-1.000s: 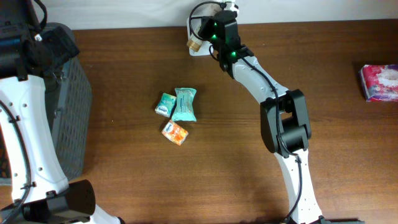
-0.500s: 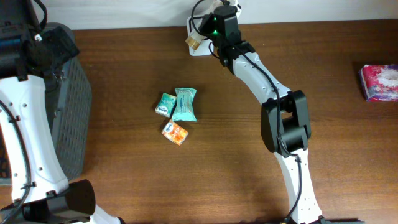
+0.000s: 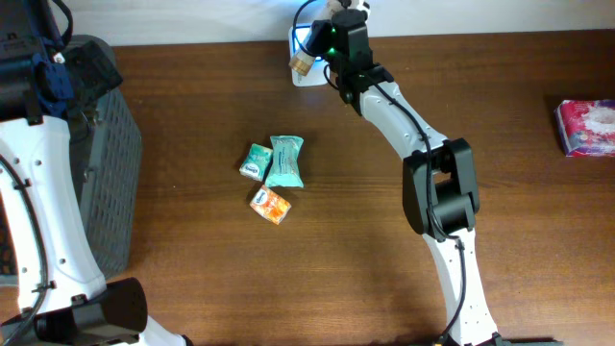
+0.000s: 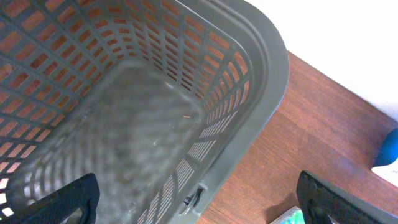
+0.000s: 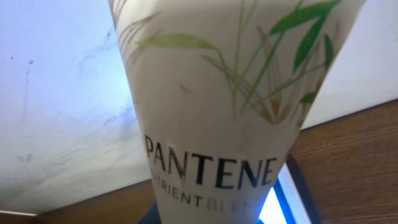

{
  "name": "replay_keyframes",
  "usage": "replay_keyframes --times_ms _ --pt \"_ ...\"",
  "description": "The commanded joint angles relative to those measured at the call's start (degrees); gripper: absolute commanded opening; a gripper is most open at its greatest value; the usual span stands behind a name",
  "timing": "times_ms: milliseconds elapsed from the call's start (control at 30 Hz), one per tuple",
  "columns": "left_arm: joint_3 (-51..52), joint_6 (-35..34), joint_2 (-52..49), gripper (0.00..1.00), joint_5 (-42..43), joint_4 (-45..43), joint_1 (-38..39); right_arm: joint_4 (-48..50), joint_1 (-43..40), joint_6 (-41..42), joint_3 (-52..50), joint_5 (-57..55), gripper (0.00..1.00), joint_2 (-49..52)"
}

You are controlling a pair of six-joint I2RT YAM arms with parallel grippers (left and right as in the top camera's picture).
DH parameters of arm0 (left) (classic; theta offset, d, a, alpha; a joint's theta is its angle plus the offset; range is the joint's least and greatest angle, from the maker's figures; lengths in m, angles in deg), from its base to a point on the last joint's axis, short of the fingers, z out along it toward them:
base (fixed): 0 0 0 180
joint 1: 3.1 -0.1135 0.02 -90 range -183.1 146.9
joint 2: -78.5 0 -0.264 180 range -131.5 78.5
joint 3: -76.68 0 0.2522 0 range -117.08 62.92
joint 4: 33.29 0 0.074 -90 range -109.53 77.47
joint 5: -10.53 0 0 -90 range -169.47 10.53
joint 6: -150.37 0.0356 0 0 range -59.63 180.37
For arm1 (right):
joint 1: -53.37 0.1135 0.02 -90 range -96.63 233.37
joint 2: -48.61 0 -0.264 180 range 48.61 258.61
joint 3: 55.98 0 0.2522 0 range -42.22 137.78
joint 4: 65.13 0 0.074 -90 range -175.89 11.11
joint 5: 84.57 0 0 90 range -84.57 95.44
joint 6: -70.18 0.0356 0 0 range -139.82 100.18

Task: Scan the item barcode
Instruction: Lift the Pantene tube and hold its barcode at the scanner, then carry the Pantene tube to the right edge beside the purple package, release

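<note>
Cream-white Pantene tube printed with green leaves (image 5: 224, 93) sat clamped in your right gripper (image 3: 315, 54). Its jaws were closed on the tube, which hung just below them over the white scanner base with its blue-lit window (image 5: 283, 196).

The step in hand looked like the presentation itself. No barcode showed in any view. The branded face was turned to the wrist camera, so the code was probably on the far side, and you could not tell whether it already faced the window. You would have done well to roll the wrist slowly with the tube square above the glow. Squeezing harder would have been a mistake, since a soft tube creases and warps its bars.

Your left gripper (image 4: 199, 194) had its jaws spread wide and empty. The grey plastic lattice basket (image 4: 267, 74) lay directly beneath them.

The brown wooden table (image 3: 192, 279) ran under both arms. A teal wrapped packet (image 3: 285, 160), a small teal pack (image 3: 254, 161) and an orange pack (image 3: 271, 205) lay well apart from either pair of jaws. A pink patterned pack (image 3: 586, 127) lay farther off, and a white wall (image 5: 56, 93) stood just beyond the right jaws.
</note>
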Motion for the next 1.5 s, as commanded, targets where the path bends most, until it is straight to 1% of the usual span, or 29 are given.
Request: replay_keyframes --times_ms 0,133,167,267,367,500,600,667,800,900,933,967,1033,1067,1100,1167,1200,1267,1300,1333,1467 --pt "-0.57 -0.35 0.92 0.99 -0.42 -0.11 -0.2 0.57 -0.83 -3.34 1.97 0.55 0.09 -6.73" --pt "-0.57 -0.35 0.92 0.99 -0.42 -0.11 -0.2 -4.13 -0.94 -3.96 1.92 -1.84 0.08 -6.69" --pt "-0.57 -0.35 0.92 0.99 -0.42 -0.11 -0.2 -4.26 -1.51 -5.31 1.95 -1.88 0.08 -6.97" --pt "-0.57 -0.35 0.92 0.99 -0.42 -0.11 -0.2 -6.56 -3.69 -5.29 1.95 -1.86 0.08 -8.92" --pt "-0.57 -0.35 0.92 0.99 -0.42 -0.11 -0.2 -15.5 -9.01 -6.86 1.95 -1.92 0.04 -13.25" --pt "-0.57 -0.35 0.92 0.99 -0.42 -0.11 -0.2 -27.45 -17.94 -14.95 1.95 -2.54 0.04 -16.46" --pt "-0.57 -0.35 0.92 0.99 -0.42 -0.11 -0.2 -37.11 -25.16 -20.79 1.92 -2.62 0.04 -16.52" --pt "-0.57 -0.35 0.92 0.99 -0.42 -0.11 -0.2 -43.67 -30.58 -24.41 1.55 -5.31 0.04 -15.85" --pt "-0.57 -0.35 0.92 0.99 -0.42 -0.11 -0.2 -48.41 -38.53 -32.61 -0.44 -5.9 0.04 -14.6" --pt "-0.57 -0.35 0.92 0.99 -0.42 -0.11 -0.2 -50.95 -41.79 -41.7 -0.5 -3.78 0.04 -13.29" --pt "-0.57 -0.35 0.92 0.99 -0.42 -0.11 -0.2 -52.68 -43.12 -46.14 -0.55 -3.89 0.06 -12.68" --pt "-0.57 -0.35 0.92 0.99 -0.42 -0.11 -0.2 -53.68 -43.95 -47.43 -0.55 -4.31 0.08 -12.44" --pt "-0.57 -0.35 0.92 0.99 -0.42 -0.11 -0.2 -55.52 -45.46 -47.69 -0.85 -7.41 0.1 -12.39" --pt "-0.57 -0.35 0.92 0.99 -0.42 -0.11 -0.2 -56.68 -46.07 -47.71 -0.85 -7.67 0.14 -12.37" --pt "-0.57 -0.35 0.92 0.99 -0.42 -0.11 -0.2 -57.7 -46.58 -47.71 -0.85 -7.65 0.23 -12.39" --pt "-0.57 -0.35 0.92 0.99 -0.42 -0.11 -0.2 -59.01 -46.75 -47.76 -0.85 -7.67 0.31 -12.37" --pt "-0.57 -0.35 0.92 0.99 -0.42 -0.11 -0.2 -59.84 -46.73 -48.17 -0.85 -7.69 0.51 -12.39" --pt "-0.57 -0.35 0.92 0.99 -0.42 -0.11 -0.2 -60.57 -46.56 -48.13 -0.85 -7.67 0.73 -12.39" --pt "-0.57 -0.35 0.92 0.99 -0.42 -0.11 -0.2 -61.0 -46.51 -48.09 -0.85 -7.63 0.77 -12.39" --pt "-0.57 -0.35 0.92 0.99 -0.42 -0.11 -0.2 -62.03 -46.42 -48.09 -0.85 -6.47 0.78 -12.39" --pt "-0.57 -0.35 0.92 0.99 -0.42 -0.11 -0.2 -65.13 -44.48 -47.98 -0.68 8.96 0.78 -13.46"
